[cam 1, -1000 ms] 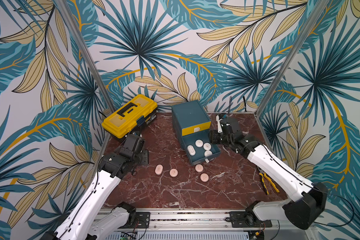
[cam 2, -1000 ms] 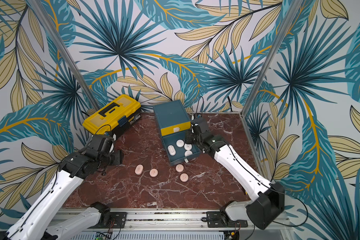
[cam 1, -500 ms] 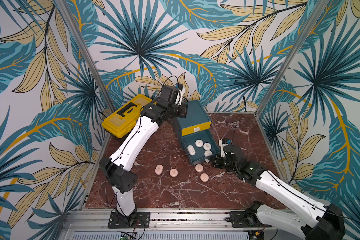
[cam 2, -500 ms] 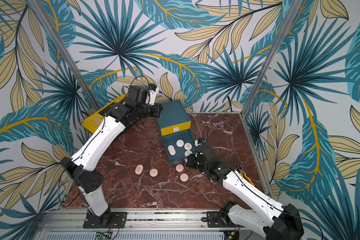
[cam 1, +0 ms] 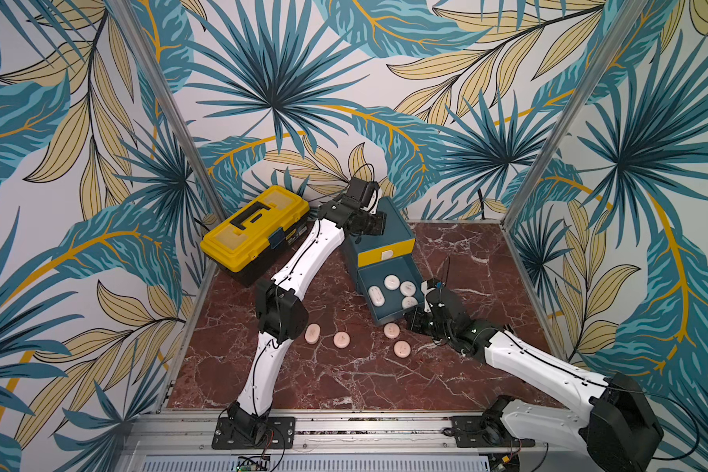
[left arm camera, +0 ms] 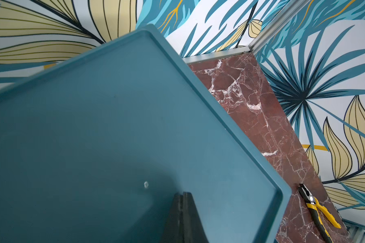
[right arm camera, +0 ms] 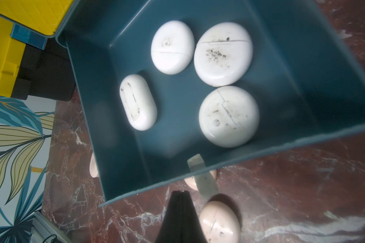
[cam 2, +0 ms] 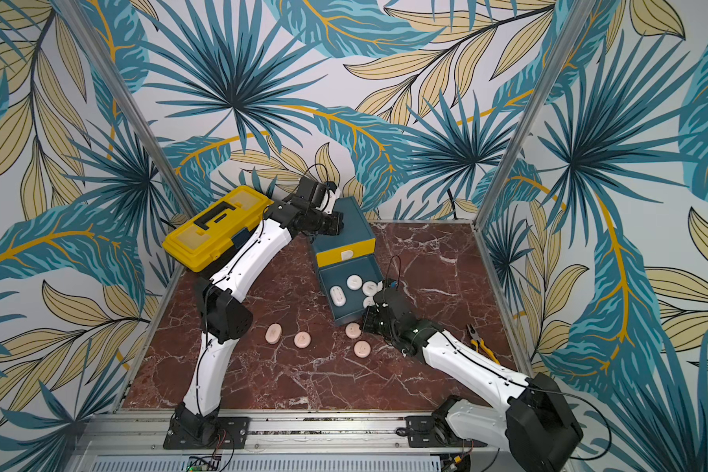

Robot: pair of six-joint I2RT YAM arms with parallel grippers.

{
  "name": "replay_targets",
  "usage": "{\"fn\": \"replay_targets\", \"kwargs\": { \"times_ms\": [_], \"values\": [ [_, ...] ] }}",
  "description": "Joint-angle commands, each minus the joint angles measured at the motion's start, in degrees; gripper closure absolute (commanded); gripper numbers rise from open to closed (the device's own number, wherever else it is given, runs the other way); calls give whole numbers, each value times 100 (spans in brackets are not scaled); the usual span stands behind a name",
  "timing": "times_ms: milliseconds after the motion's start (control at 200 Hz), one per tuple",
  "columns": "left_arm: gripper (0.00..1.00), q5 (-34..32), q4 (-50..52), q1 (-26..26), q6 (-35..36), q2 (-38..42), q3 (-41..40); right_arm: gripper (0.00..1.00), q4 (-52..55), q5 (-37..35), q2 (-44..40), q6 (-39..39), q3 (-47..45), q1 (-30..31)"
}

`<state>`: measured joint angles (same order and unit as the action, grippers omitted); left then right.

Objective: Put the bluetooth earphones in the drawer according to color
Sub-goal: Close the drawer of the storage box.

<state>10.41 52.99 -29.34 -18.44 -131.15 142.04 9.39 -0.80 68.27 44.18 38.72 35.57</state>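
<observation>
So, the chest (cam 1: 393,231) is sitting at the back of the table (cam 1: 344,384). Its front is facing the arms' bases, turned slightly toward the right arm's side, and its lower drawer (cam 1: 393,315) is sticking out. Four white cases (cam 1: 392,282) are lying in it, and the oblong one (cam 1: 376,295) is running its long axis along the pull-out direction. Four pink cases (cam 1: 341,339) are lying on the table just in front, with the leftmost (cam 1: 312,333) pointing roughly front to back.

The left tool (left arm camera: 182,194) is hanging over the chest's top, fingers pressed together and empty; I can't tell if it's touching. The right tool (right arm camera: 180,192) is hovering just outside the drawer's front lip, also closed on nothing.

A second ago the left arm was folded low by the yellow toolbox (cam 1: 254,229) and the right tool was up beside the chest. The cases aren't looking moved.

The right wrist view is showing dark scuffs on the white cases, plus the pale tab pull (right arm camera: 202,181) that the arm is hiding in both top views. The left wrist view is catching pliers (left arm camera: 312,208) lying on the table.
</observation>
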Motion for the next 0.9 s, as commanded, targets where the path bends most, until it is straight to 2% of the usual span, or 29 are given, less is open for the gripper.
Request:
{"fn": "replay_targets", "kwargs": {
  "times_ms": [0,561,897],
  "values": [
    [100,-103,581,70,22,-115,215,97,-252,-16,255,-5,59,22],
    [100,-31,914,124,173,-226,-40,97,-451,-792,1480,-476,1454,-3],
    [100,13,1055,124,277,-292,-261,97,-693,-966,2410,-560,2367,-179]
  ]
}}
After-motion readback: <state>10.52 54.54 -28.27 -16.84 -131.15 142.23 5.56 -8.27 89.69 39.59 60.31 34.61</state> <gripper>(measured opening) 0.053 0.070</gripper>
